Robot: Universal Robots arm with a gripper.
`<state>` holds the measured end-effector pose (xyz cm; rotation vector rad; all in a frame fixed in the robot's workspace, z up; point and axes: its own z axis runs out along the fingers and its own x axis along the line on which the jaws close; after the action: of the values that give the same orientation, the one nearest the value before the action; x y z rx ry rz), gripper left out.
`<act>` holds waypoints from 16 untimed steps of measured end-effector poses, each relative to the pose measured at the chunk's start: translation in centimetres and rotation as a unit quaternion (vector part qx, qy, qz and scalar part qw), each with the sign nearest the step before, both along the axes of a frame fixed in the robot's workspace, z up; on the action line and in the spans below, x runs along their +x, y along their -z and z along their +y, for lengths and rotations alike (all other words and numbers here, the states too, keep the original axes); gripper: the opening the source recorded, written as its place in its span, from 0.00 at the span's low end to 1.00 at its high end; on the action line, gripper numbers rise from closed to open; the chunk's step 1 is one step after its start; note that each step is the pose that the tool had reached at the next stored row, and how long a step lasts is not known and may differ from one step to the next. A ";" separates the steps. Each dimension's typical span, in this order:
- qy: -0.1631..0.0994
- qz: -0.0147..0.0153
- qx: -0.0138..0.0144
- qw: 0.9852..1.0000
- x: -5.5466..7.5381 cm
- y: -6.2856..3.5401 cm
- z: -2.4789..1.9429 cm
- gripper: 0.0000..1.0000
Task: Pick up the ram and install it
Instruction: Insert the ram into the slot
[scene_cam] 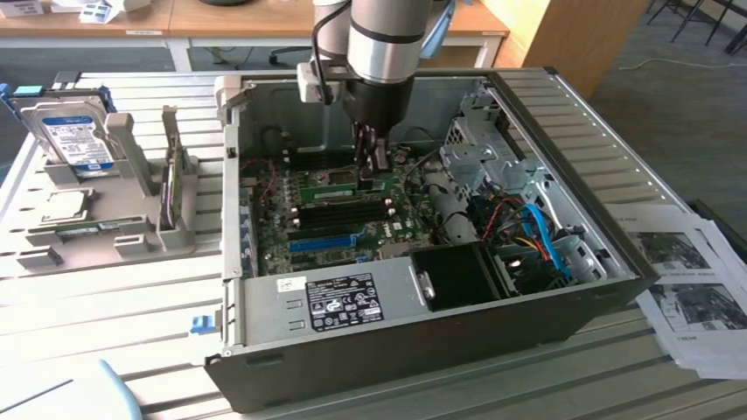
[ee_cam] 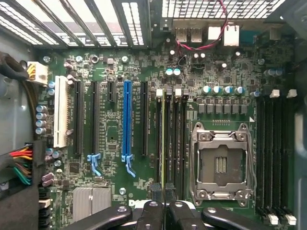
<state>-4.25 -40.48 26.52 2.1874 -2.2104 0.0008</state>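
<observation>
The ram (ee_cam: 164, 143) shows edge-on in the wrist view as a thin yellow-green line. It runs along one of the black memory slots (ee_cam: 175, 143) just beside the CPU socket (ee_cam: 220, 163). My gripper (ee_cam: 164, 199) is shut on it, its black fingers (ee_cam: 152, 211) pressed close on either side. In the exterior view my gripper (scene_cam: 371, 178) reaches straight down into the open computer case (scene_cam: 607, 271), with the green ram (scene_cam: 329, 181) low over the motherboard (scene_cam: 350, 232). Whether the stick touches the slot I cannot tell.
A long bright-blue slot strip (ee_cam: 126, 120) and black slots lie beside the memory slots. Coloured cables (scene_cam: 531, 232) and a drive cage (scene_cam: 491, 149) crowd the exterior view's right of the case. A grey holder with a hard drive (scene_cam: 73, 136) stands at the exterior view's left, papers (scene_cam: 688, 280) at its right.
</observation>
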 end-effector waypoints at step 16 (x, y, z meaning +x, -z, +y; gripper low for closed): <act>0.004 -0.002 0.000 1.000 0.0 1.44 0.00 0.11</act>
<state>-4.25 -40.48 25.08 2.1810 -2.2213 0.0054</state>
